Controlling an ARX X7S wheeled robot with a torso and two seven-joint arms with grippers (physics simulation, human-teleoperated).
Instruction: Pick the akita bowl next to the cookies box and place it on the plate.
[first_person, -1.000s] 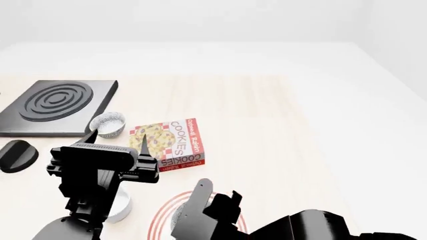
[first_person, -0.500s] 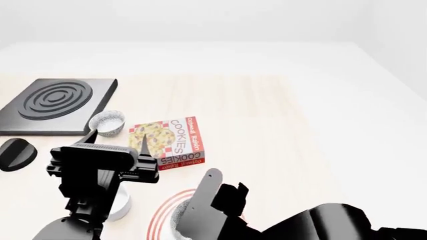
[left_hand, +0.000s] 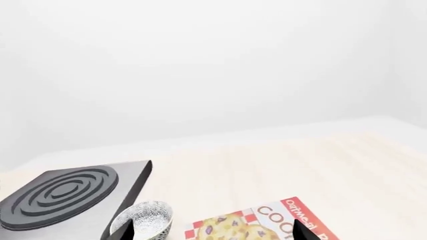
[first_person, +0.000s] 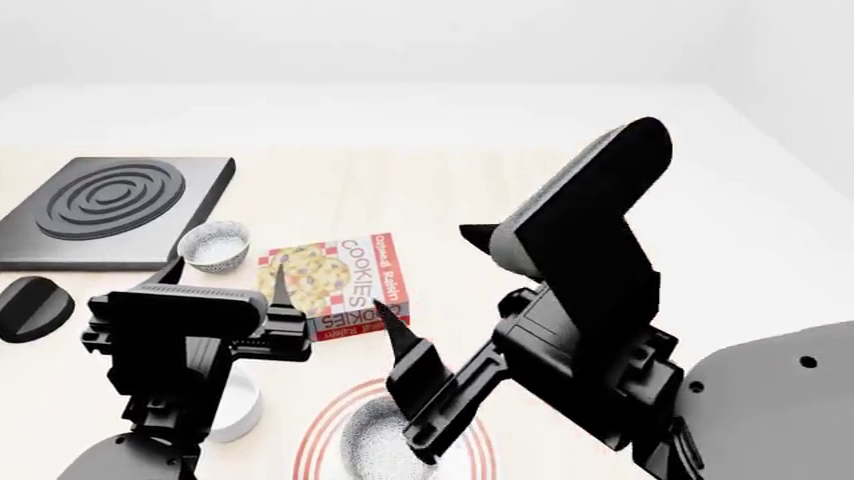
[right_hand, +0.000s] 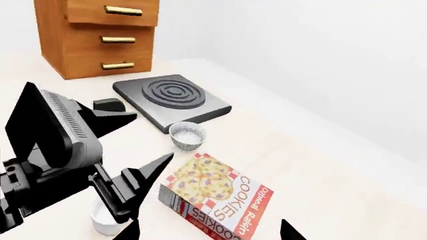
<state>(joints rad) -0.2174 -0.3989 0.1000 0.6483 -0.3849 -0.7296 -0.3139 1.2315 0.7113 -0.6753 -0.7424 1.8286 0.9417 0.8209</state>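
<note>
Right arm (first_person: 587, 270), low over the plate a second ago, had swung up high across the head view; the bowl it left behind sat on the plate. Judgement: placement looked done, only withdrawal remaining.

Left wrist view
- Left gripper (left_hand: 210, 232): only two fingertips showed, set wide apart, nothing between them.
- Patterned bowl (left_hand: 143, 222) with pale inside, beside the black burner slab (left_hand: 63, 192); nothing seen in it.
- Cookies box (left_hand: 267, 225): lying flat, cut off by the frame edge.

Head view
- Akita bowl (first_person: 374, 445): upright on the plate (first_person: 314, 435), near its centre, partly hidden by a finger of the right gripper. Its visible inside held nothing.
- Plate: red-ringed rim showing on the left; it carried the akita bowl alone.
- Plain white bowl (first_person: 240, 405): on the table beside the plate, under the left gripper; contents hidden.
- Patterned bowl: between slab and cookies box, apparently empty.
- Dark rounded object (first_person: 30, 305): at the table's left edge, unidentified.

Right wrist view
- Right gripper (right_hand: 210, 232): fingertips spread, grasping nothing.
- Cookies box, patterned bowl and slab lay ahead; a wooden drawer unit (right_hand: 100, 35) stood beyond.
- Akita bowl and plate: out of this frame.
</note>
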